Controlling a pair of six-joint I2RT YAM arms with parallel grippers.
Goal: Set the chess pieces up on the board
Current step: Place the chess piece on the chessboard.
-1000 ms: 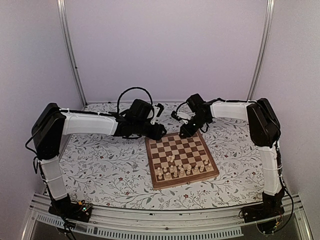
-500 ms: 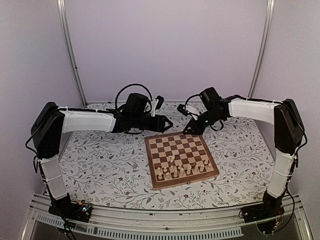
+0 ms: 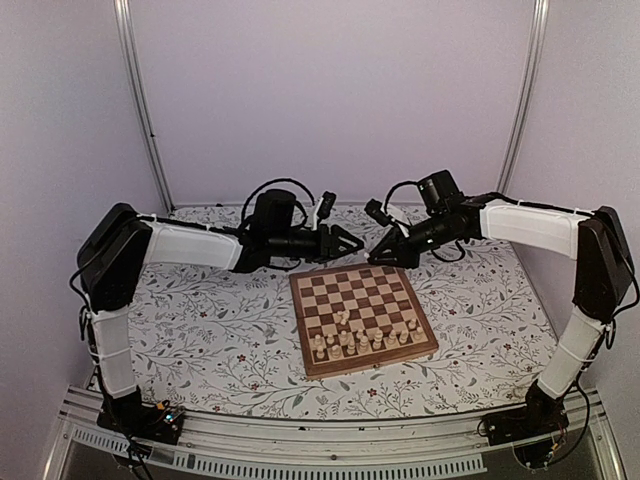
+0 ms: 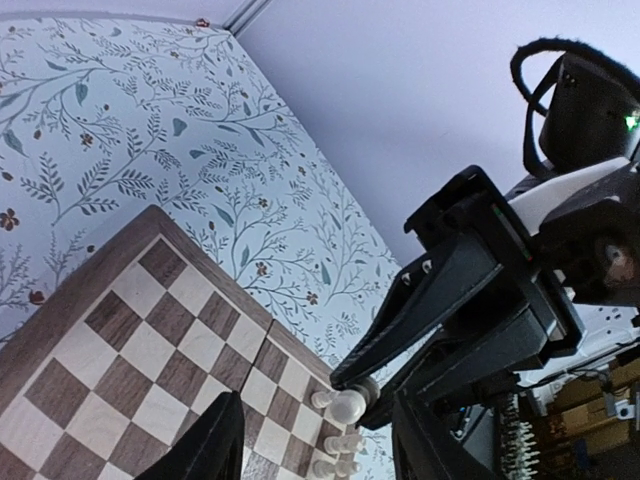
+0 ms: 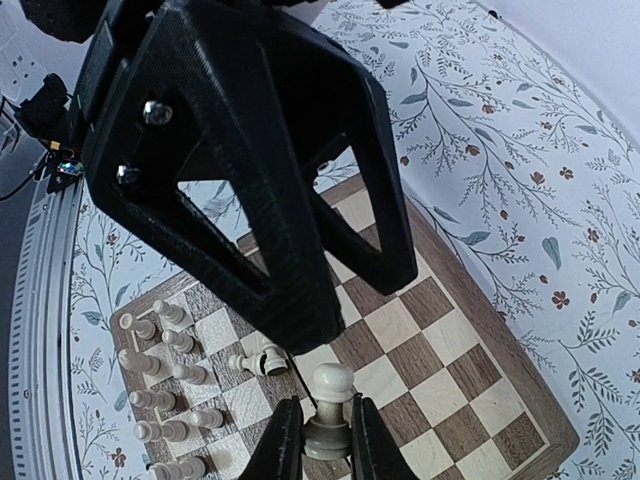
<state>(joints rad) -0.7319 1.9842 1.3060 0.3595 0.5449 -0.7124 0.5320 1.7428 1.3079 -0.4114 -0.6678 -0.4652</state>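
Nearest me, the chess pieces (image 3: 365, 340) are bunched on the near couple of rows of the board (image 3: 365, 285), in fairly orderly ranks afaict. A stray piece (image 5: 255, 362) one row further in looks tipped on its side. The mid and far squares are bare. The board sits roughly mid desk (image 3: 200, 330).

Further back, both arms hang in the air over the board's far edge, tips facing each other. On the right gripper (image 5: 327, 440) the jaws are pinched tight on the base of a pawn-looking piece (image 5: 331, 392), which is held well clear of the squares. On the left gripper (image 4: 318, 415) the jaws are about half open w/ nothing in them.

From the left wrist cam the pawn-looking piece lines up w/ the gap between the left jaws. I can't tell depth there, so idk if it's inside the gap or just short of it. It isn't touching either left finger as far as I can see.

My read: one piece is in transit, prob a handover R to L, tho it could just be heading for a square. Setup of this set is well along imo. If it's a handover, the next move needs the left jaws closing on the head before the right lets go. The piece is tiny, so alignment has to be spot on.
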